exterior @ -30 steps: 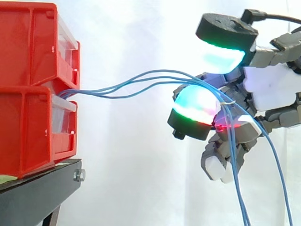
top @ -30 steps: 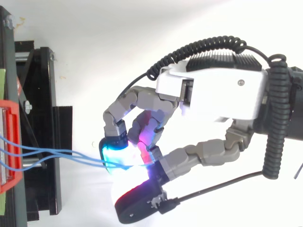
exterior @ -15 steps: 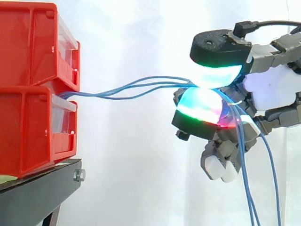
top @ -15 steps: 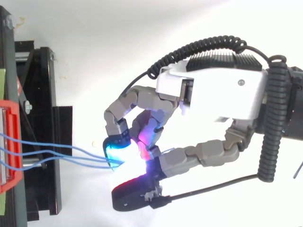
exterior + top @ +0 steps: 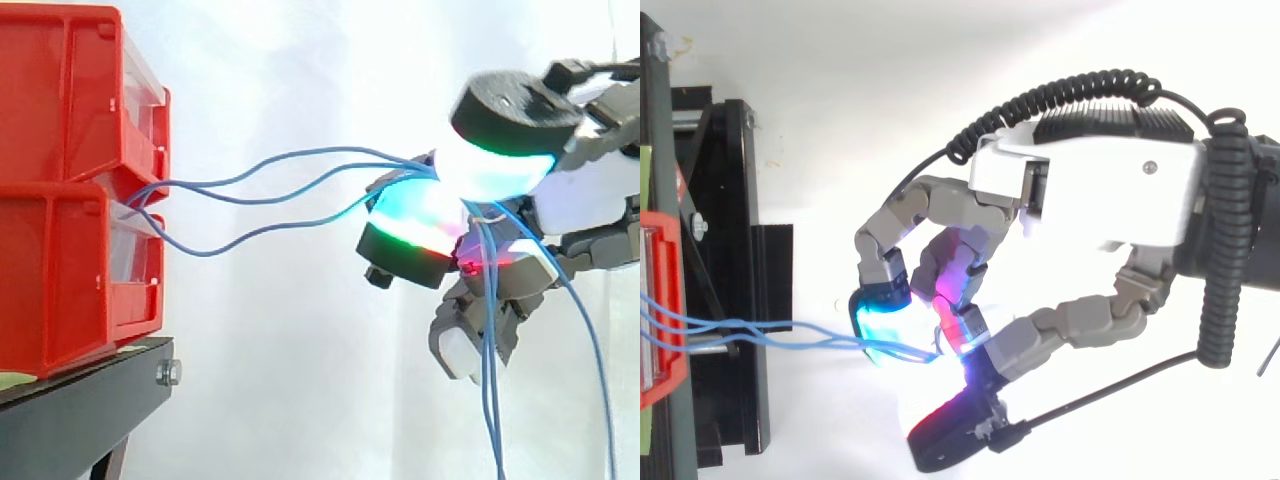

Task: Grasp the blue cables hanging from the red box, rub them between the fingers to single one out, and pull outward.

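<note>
Loosely strung, the blue cables (image 5: pixel 350 150) leave the gap where the upper red bin (image 5: pixel 60 90) sits on the lower red bin (image 5: pixel 60 270) and cross the open space to the hand (image 5: pixel 585 195). In the side view one strand arcs high and a second dips below it, while a third sags well below them before rising to meet the others at the glowing pads. The cables lie loose in the hand: the upper pad (image 5: pixel 495 170), lit cyan with a green rim, is swung aside off a second pad (image 5: pixel 415 215) glowing cyan, green and pink, and the strands run between the two. Behind the pads the cables turn down and hang in front of the curled lower fingers, one strand bowing out farther to the right, all running off the bottom edge. From above, the strands lie nearly side by side from the bins to the cyan pad. The bins stand stacked on a black stand (image 5: pixel 80 400), with a white curtain (image 5: pixel 300 380) behind everything.
</note>
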{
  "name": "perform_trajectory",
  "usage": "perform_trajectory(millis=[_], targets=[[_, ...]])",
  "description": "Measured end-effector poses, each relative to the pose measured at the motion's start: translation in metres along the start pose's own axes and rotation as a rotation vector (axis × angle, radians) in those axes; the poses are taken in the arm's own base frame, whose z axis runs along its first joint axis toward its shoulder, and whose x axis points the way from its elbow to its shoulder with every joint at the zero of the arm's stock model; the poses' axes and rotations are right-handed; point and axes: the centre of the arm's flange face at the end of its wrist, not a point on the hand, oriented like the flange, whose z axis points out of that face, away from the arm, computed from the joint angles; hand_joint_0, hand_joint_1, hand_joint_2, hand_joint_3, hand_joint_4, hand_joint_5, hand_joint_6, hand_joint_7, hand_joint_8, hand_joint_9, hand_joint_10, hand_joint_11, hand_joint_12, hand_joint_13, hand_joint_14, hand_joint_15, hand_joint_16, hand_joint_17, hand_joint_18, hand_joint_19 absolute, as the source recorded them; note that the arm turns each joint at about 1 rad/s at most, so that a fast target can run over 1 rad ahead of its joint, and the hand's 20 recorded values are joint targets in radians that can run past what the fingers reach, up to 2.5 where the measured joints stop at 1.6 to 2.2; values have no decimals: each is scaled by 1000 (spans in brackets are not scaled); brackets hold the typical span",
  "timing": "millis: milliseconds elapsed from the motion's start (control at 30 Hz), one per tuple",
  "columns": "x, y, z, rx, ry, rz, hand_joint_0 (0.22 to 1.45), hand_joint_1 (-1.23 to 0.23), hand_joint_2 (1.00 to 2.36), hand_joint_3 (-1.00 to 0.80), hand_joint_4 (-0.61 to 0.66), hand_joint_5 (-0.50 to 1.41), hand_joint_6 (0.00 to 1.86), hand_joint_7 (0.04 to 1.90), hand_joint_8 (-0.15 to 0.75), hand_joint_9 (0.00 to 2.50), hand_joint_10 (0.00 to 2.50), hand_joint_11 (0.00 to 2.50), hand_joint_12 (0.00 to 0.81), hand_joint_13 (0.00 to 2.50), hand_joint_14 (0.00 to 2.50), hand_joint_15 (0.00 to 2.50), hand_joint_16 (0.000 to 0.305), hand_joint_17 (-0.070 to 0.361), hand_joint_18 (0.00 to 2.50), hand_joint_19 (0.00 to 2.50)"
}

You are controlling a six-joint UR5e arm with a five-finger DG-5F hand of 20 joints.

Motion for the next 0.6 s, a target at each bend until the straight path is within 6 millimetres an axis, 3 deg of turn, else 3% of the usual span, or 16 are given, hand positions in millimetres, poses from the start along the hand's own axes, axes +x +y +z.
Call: perform_trajectory(millis=[233, 333, 600], targets=[[-2, -1, 0, 1, -1, -14, 475, -467, 1000, -500, 92, -114, 889, 1003, 395, 1241, 18, 1018, 435, 872, 18, 530, 59, 133, 819, 388], [-2, -1, 0, 1, -1, -17, 553, -493, 1006, -412, 86, -118, 887, 1046, 369, 1228, 20, 1010, 410, 855, 20, 541, 53, 120, 768, 422], [-2, 0, 0, 0, -3, -18, 571, -703, 1015, -137, 101, -124, 913, 988, 409, 1224, 17, 1061, 448, 889, 17, 514, 60, 136, 852, 364]])
